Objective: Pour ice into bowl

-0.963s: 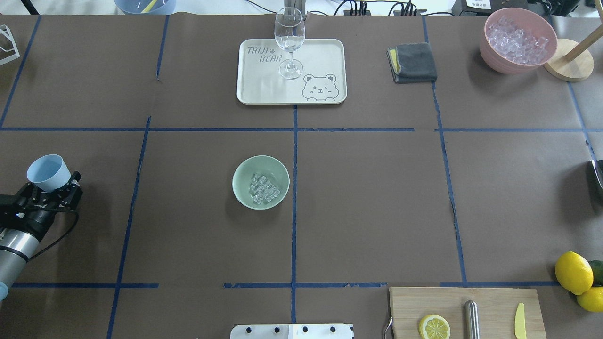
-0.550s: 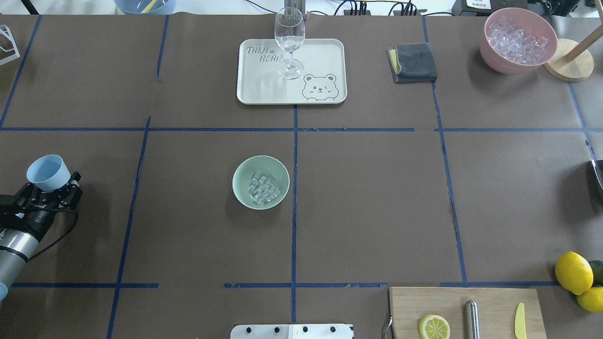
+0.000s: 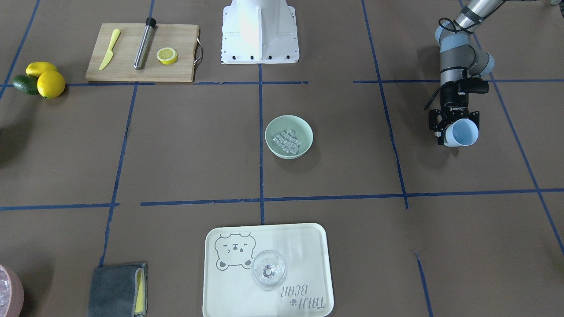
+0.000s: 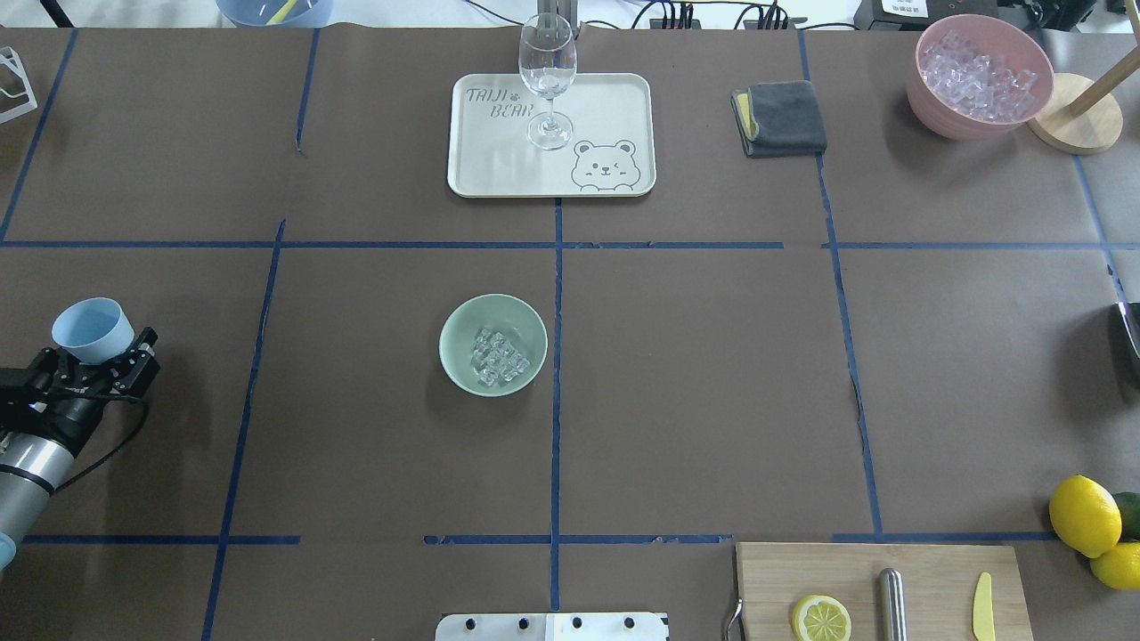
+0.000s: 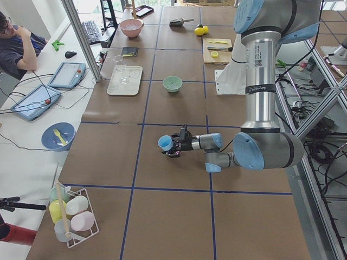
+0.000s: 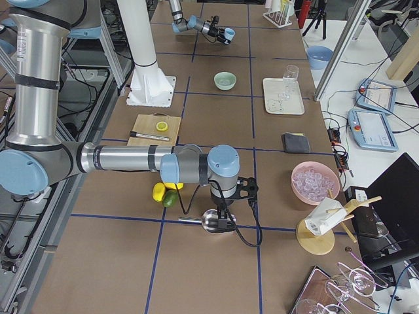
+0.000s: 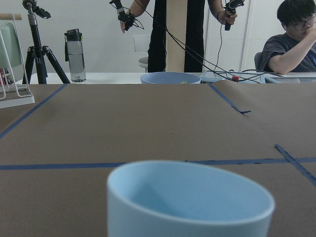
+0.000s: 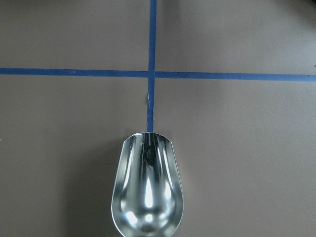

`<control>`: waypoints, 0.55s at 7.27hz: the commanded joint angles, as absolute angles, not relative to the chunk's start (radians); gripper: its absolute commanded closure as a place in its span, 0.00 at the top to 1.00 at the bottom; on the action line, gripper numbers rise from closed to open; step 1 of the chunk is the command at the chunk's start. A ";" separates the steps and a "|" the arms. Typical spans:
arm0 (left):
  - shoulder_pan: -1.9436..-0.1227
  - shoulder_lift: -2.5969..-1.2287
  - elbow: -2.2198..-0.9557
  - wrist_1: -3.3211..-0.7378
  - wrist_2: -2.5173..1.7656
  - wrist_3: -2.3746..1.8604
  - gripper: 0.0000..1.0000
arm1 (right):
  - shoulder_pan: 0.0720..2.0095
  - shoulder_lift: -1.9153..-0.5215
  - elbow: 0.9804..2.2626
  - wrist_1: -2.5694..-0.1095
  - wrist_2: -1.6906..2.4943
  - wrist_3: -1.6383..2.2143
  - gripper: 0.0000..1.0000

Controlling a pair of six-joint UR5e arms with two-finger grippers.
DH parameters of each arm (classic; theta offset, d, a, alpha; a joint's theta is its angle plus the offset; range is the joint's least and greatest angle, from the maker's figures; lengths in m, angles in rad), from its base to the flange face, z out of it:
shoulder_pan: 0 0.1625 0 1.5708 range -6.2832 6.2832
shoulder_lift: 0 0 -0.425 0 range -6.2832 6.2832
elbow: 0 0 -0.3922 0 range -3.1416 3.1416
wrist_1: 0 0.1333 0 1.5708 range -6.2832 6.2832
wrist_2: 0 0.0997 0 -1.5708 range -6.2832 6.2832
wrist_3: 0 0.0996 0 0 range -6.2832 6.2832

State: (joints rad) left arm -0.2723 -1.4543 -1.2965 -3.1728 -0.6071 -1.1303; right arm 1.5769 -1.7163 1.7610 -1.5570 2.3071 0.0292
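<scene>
The mint-green bowl stands near the table's middle with a cluster of clear ice lying in it. Far off at the table's left end, my left gripper is opening around a light blue cup. The cup stands on the table and looks empty inside. My right gripper hangs at the table's right end; its fingers are wide open. A metal scoop sticks out just ahead of its camera.
A bear tray with a wine glass sits at the back, a grey cloth and a pink bowl of ice to its right. A cutting board and lemons lie front right. People are beyond the back edge.
The left gripper has opened slightly wider around its blue cup. The bowl and its ice have not moved.
</scene>
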 commanded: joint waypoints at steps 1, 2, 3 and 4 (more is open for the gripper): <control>-0.273 -1.448 -1.298 -3.204 -0.604 -1.129 0.99 | 1.577 -1.717 1.761 -1.557 2.307 0.029 1.00; -0.275 -1.448 -1.299 -3.221 -0.603 -1.127 1.00 | 1.577 -1.717 1.759 -1.557 2.307 0.029 1.00; -0.275 -1.448 -1.299 -3.223 -0.601 -1.127 1.00 | 1.577 -1.717 1.761 -1.557 2.307 0.029 1.00; -0.275 -1.447 -1.301 -3.234 -0.601 -1.127 1.00 | 1.577 -1.717 1.761 -1.557 2.306 0.029 1.00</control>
